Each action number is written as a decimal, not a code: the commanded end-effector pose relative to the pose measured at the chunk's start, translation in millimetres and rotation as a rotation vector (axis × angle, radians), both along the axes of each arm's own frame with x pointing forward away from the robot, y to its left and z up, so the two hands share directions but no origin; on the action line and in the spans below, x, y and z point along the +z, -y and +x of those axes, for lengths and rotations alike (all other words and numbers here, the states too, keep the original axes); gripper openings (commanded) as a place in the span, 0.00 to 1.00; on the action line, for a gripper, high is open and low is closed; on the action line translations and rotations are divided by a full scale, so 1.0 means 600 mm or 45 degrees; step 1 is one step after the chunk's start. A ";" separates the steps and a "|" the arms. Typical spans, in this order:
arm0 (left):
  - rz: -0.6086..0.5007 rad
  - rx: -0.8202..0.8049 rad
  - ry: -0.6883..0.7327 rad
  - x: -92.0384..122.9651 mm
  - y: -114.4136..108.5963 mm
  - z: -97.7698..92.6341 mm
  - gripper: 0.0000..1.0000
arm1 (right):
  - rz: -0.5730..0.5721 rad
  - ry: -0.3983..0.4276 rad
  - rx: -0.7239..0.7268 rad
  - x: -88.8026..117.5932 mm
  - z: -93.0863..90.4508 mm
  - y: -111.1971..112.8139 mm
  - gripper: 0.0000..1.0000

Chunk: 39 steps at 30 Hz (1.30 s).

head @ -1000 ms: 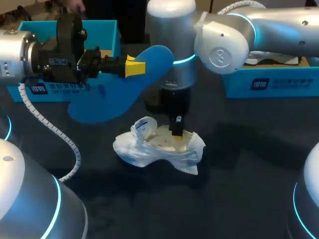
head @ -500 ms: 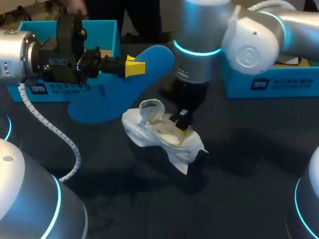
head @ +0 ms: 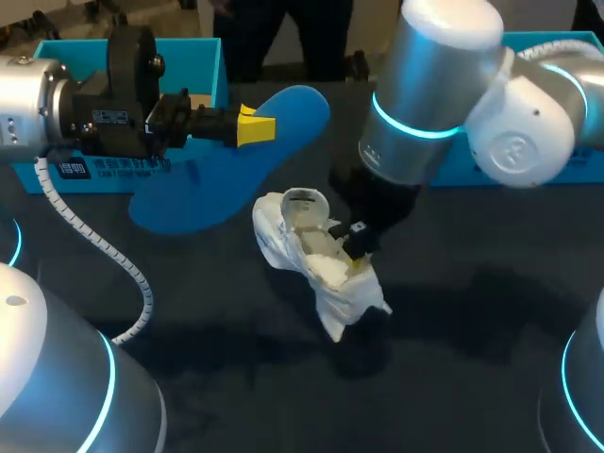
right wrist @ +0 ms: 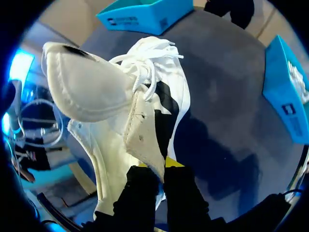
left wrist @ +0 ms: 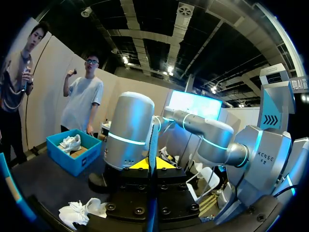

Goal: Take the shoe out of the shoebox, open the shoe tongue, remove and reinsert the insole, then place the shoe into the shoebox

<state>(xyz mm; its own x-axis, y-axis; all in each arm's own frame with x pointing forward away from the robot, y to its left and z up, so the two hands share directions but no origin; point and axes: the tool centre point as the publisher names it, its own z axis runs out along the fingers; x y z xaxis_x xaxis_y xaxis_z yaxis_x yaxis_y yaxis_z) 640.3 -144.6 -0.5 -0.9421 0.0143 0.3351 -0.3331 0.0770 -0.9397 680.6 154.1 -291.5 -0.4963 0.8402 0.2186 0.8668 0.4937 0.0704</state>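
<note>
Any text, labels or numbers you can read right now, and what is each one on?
Left box, front label: white print, too blurred to read.
Left gripper, white sticker on its body: too small to read.
Right wrist view, one box and the other: dark labels, unreadable.
Insole: no print seen.

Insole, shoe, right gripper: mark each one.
Insole (head: 225, 177): head view, its blue middle.
Shoe (head: 332, 291): head view, its white side.
Right gripper (head: 357, 248): head view, between its yellow tips.
</note>
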 end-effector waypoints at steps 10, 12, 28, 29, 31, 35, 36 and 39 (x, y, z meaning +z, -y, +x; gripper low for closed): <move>0.003 -0.002 0.000 -0.001 0.001 0.001 0.00 | 0.153 0.096 -0.244 -0.019 -0.017 -0.003 0.00; 0.003 -0.002 0.000 -0.001 0.001 0.001 0.00 | 0.155 0.081 -0.268 -0.034 -0.019 -0.005 0.00; 0.003 -0.002 0.000 -0.001 0.001 0.001 0.00 | 0.276 0.023 -0.383 -0.122 -0.052 -0.011 0.00; 0.003 -0.002 0.000 -0.001 0.001 0.001 0.00 | 0.278 0.024 -0.383 -0.125 -0.053 -0.012 0.00; 0.003 -0.002 0.000 -0.001 0.001 0.001 0.00 | 0.277 0.024 -0.398 -0.131 -0.056 -0.013 0.00; 0.003 -0.002 0.000 -0.001 0.001 0.001 0.00 | 0.281 0.024 -0.423 -0.143 -0.062 -0.015 0.00; 0.003 -0.002 0.000 -0.001 0.001 0.001 0.00 | 0.293 0.028 -0.429 -0.146 -0.063 -0.016 0.00; 0.003 -0.002 0.000 -0.001 0.001 0.001 0.00 | 0.300 0.028 -0.437 -0.155 -0.067 -0.018 0.00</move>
